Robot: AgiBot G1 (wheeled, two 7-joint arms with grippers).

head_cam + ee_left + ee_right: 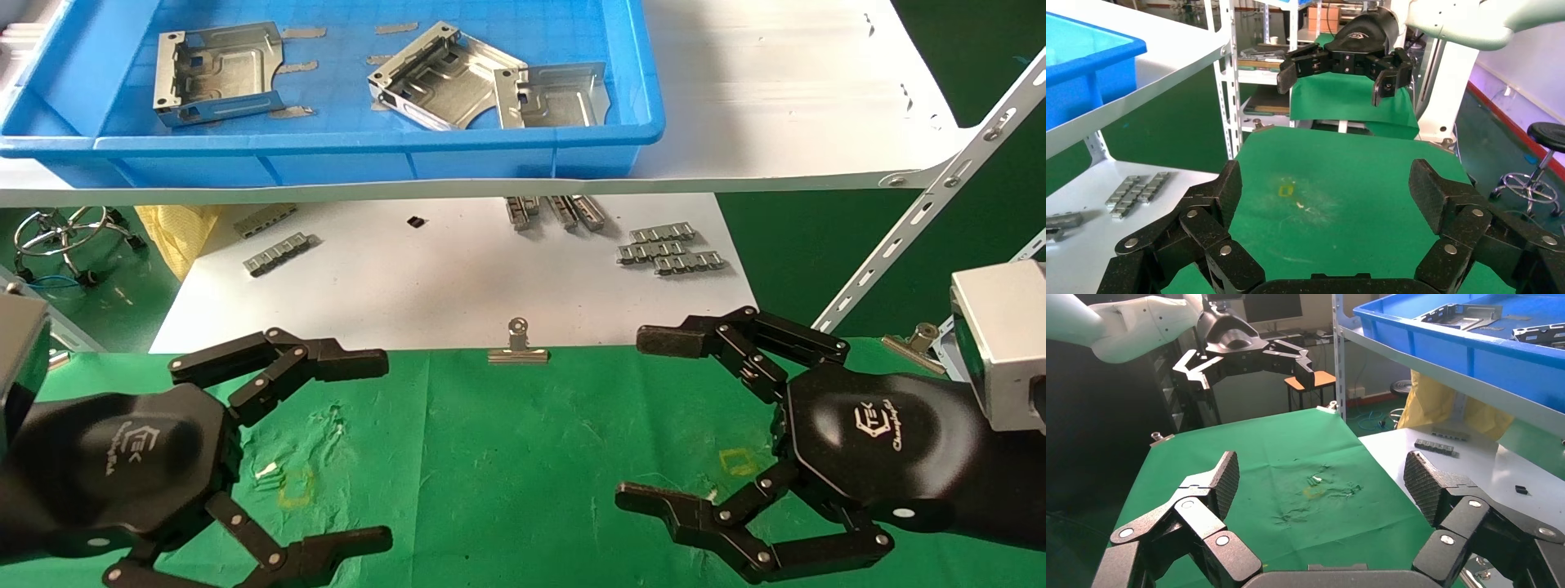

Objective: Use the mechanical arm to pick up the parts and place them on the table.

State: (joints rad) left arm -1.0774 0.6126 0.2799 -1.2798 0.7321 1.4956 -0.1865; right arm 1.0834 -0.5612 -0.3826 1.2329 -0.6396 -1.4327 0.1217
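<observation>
Parts: you have three silver-grey brackets in the blue bin (82, 90) on the upper white shelf (776, 98). One bracket (219, 75) lies alone toward the bin's left side. The other two sit right of centre: a tilted one (437, 77) and a smaller-looking one (552, 95) that touches or overlaps its right edge. None of them is on the table, and neither gripper touches any of them.

Left gripper (368, 445): it hovers high over the left part of the green table (523, 457), palm up to the head camera, fingers spread wide. Its fingers (343, 362) point toward the table's centre. Nothing is between them; the left wrist view shows only bare green cloth and a yellow square mark (1286, 190) in the gap.

Right gripper (645, 420): mirrored on the right side of the table, also wide open and holding nothing. In the right wrist view its pads (1226, 481) frame wrinkled cloth only.

Surroundings: a silver binder clip (517, 349) grips the table's far edge between the two hands. Beyond it, on the lower white shelf board (425, 286), you see small ribbed metal strips (670, 249) in several clusters.
</observation>
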